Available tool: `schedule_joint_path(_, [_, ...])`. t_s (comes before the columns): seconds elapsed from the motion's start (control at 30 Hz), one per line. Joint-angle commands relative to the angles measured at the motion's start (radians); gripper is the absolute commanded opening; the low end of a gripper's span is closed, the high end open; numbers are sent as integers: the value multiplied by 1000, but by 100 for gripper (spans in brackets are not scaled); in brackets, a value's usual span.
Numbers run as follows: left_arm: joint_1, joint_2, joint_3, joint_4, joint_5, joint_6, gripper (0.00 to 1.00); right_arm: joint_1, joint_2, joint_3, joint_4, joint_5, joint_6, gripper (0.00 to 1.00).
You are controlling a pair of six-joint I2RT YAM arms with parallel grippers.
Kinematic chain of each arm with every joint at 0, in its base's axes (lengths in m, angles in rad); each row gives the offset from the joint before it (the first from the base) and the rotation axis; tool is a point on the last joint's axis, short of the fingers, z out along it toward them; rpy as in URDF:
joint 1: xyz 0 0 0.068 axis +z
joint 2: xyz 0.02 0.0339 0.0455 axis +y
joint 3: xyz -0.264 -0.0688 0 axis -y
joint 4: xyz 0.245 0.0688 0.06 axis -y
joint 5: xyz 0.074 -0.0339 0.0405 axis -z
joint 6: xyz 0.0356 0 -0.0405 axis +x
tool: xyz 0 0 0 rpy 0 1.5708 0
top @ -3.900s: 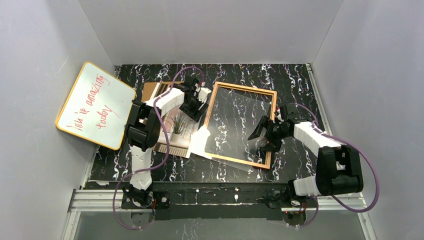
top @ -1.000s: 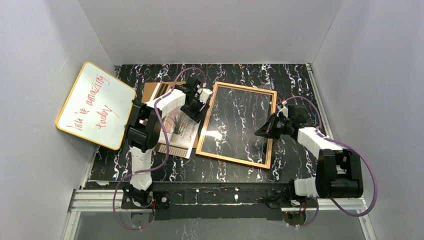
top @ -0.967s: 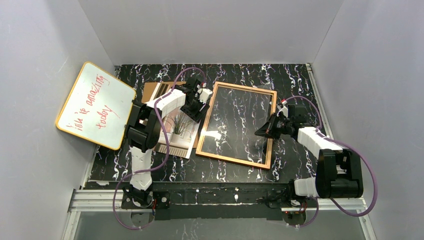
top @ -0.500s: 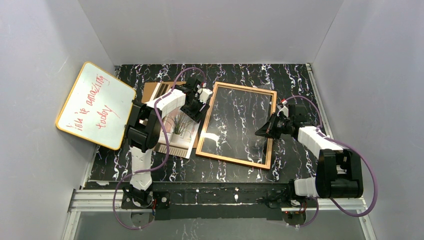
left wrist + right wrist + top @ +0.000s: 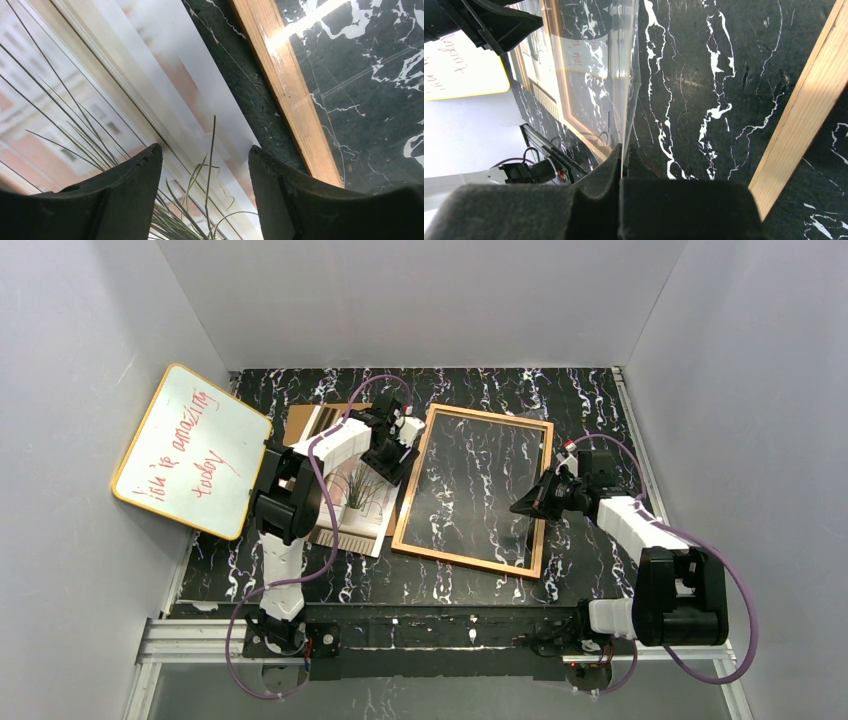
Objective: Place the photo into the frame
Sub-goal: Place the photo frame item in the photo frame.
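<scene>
The photo (image 5: 352, 508) of a spiky plant lies flat on the table, left of the frame (image 5: 465, 560). My left gripper (image 5: 388, 454) hovers low over its upper right part. In the left wrist view the gripper (image 5: 204, 150) is open over the photo (image 5: 100, 90), with the frame's left bar (image 5: 292, 105) just to the right. My right gripper (image 5: 520, 507) is inside the frame's right bar, shut on the edge of a clear sheet (image 5: 589, 75). That sheet stretches across the frame's opening. The frame's right bar (image 5: 804, 120) shows beside the right gripper (image 5: 622, 149).
A yellow-edged whiteboard (image 5: 190, 450) with red writing leans against the left wall. A brown backing board (image 5: 303, 421) lies behind the photo, partly under the left arm. Grey walls close in the table on three sides.
Since four seconds ago the right gripper has shifted the clear sheet from askew over the frame's near corner to square inside it. Over the last second the glare on the sheet faded; the left arm is still.
</scene>
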Motion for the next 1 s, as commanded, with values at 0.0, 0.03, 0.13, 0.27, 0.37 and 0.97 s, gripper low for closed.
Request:
schedule_joint_path(0.0, [-9,-19,1,-35,17,2,62,-2,-39,3,-31,-14,-1,1])
schedule_joint_path(0.03, [-9,-19,1,-34,20,2,62,-3,-44,3,-33,-13,-1,1])
schedule_joint_path(0.13, [-9,-17,1,-35,19,2,62,-4,-50,3,-36,-7,9,1])
schedule_joint_path(0.27, [-9,-18,0,-32,17,3,62,-4,-65,-15,-26,2,31,1])
schedule_joint_path(0.37, [-9,-21,-2,-32,16,2,62,-4,-88,-36,-21,28,40,1])
schedule_joint_path(0.97, [-12,-19,-8,-29,24,1,62,-3,-76,20,-17,56,-5,1])
